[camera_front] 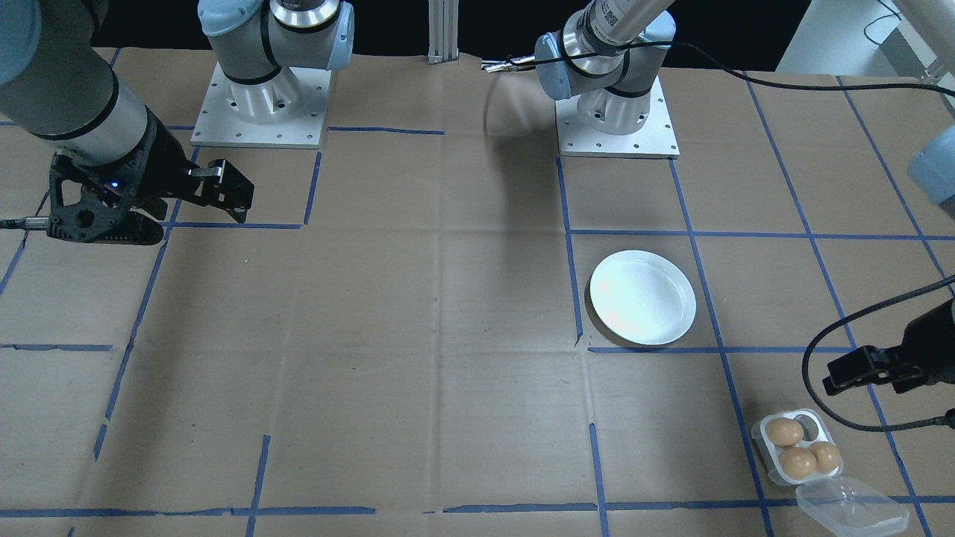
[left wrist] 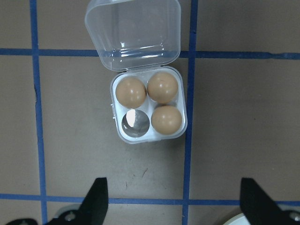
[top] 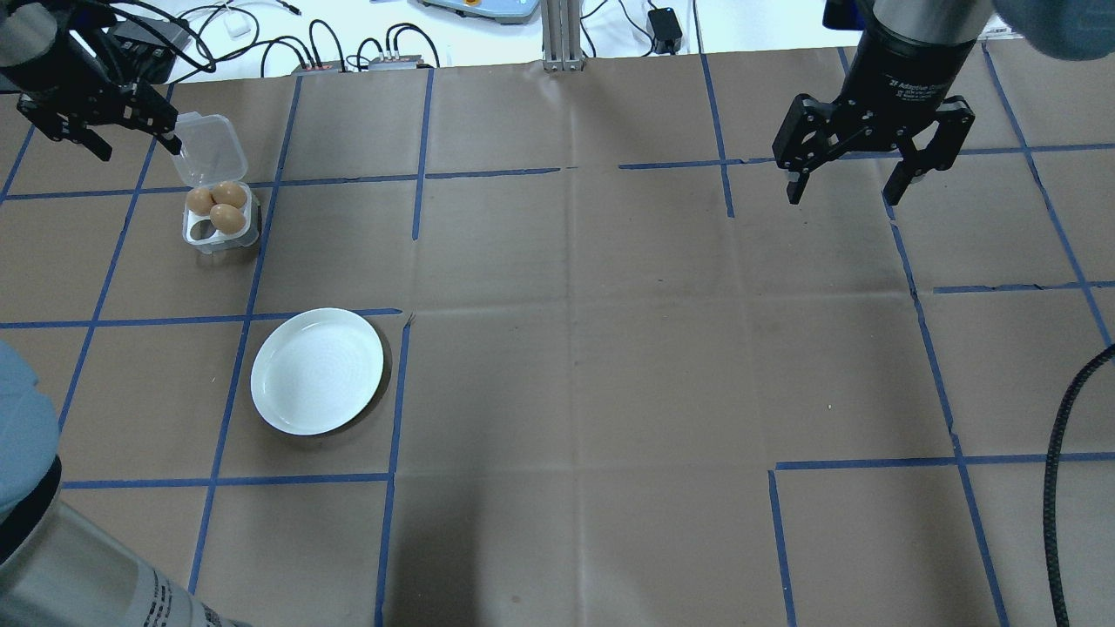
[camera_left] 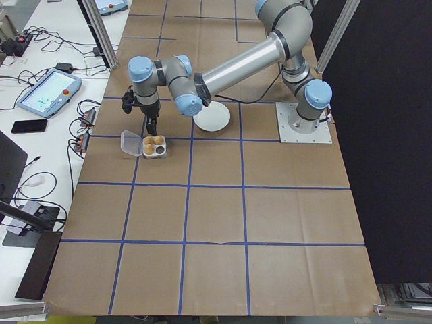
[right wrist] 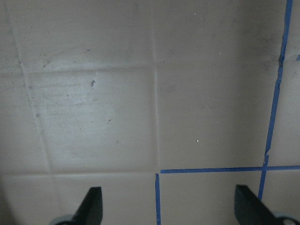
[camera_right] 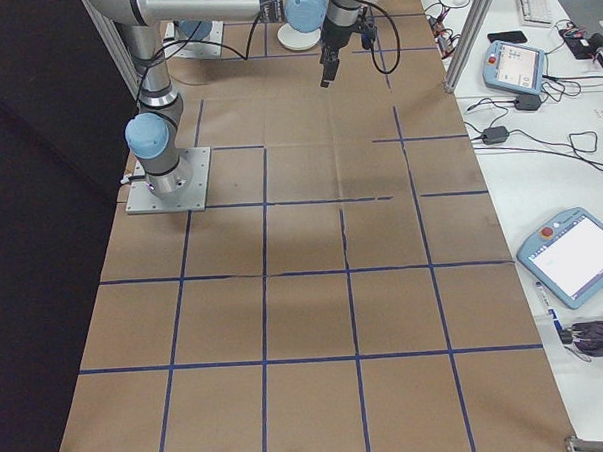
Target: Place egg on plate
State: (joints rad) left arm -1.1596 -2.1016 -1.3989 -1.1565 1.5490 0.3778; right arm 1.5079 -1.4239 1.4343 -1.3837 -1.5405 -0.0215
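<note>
Three brown eggs (left wrist: 162, 86) sit in a small white four-hole tray (left wrist: 119, 136) whose clear lid (left wrist: 132, 30) is folded open; one hole is empty. In the overhead view the tray (top: 193, 233) lies at the far left, and the round white plate (top: 317, 370) lies bare nearer the robot. My left gripper (top: 131, 139) hovers open just beyond the tray with nothing in it; its fingers (left wrist: 96, 201) show wide apart in the left wrist view. My right gripper (top: 845, 192) hangs open and empty far to the right, above bare paper.
Brown paper with blue tape lines (top: 418, 174) covers the table. Both arm bases (camera_front: 261, 104) stand at the robot's side. Cables and boxes (top: 348, 52) lie beyond the far edge. A black cable (camera_front: 821, 388) loops near the tray.
</note>
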